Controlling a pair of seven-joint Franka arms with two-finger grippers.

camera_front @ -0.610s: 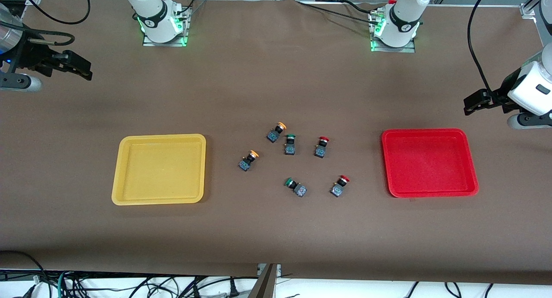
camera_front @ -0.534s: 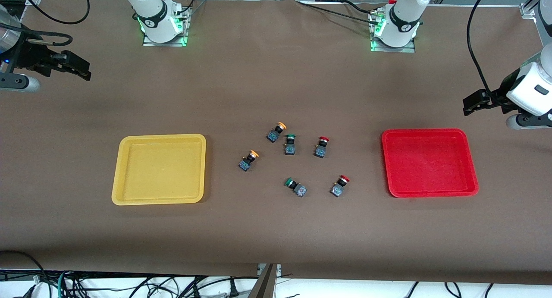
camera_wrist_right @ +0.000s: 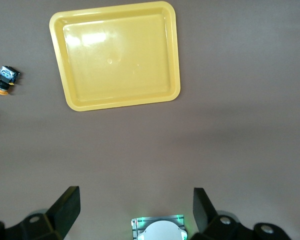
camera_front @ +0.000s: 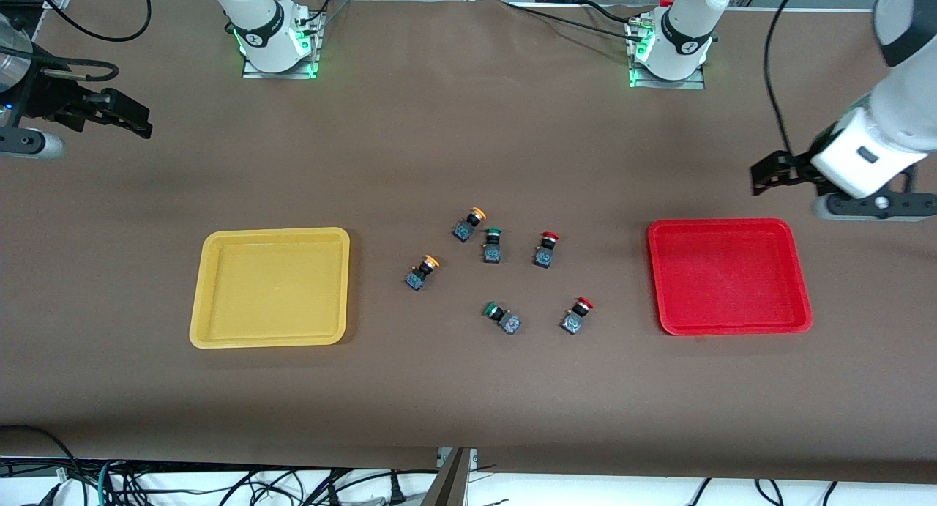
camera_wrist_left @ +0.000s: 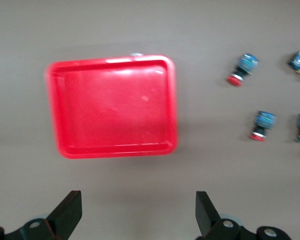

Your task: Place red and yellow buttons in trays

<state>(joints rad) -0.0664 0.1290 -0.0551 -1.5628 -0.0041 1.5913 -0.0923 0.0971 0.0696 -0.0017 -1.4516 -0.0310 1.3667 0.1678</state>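
Observation:
Two red-capped buttons (camera_front: 545,250) (camera_front: 577,315) and two yellow-capped buttons (camera_front: 468,224) (camera_front: 421,272) lie loose on the table between the trays. The yellow tray (camera_front: 272,231) lies toward the right arm's end and the red tray (camera_front: 721,222) toward the left arm's end; neither holds anything. My left gripper (camera_front: 765,176) is open and empty, over bare table beside the red tray. Its wrist view shows the red tray (camera_wrist_left: 110,61) and both red buttons (camera_wrist_left: 241,69) (camera_wrist_left: 262,125). My right gripper (camera_front: 135,121) is open and empty, over bare table at the right arm's end. Its wrist view shows the yellow tray (camera_wrist_right: 122,103) and one yellow button (camera_wrist_right: 4,80).
Two green-capped buttons (camera_front: 492,245) (camera_front: 501,317) lie among the red and yellow ones. The arm bases (camera_front: 274,45) (camera_front: 670,52) stand along the table edge farthest from the front camera. Cables hang below the table edge nearest that camera.
My left gripper has moved toward the middle of the table, along the red tray's edge. My right gripper has barely moved. The buttons and trays have not moved.

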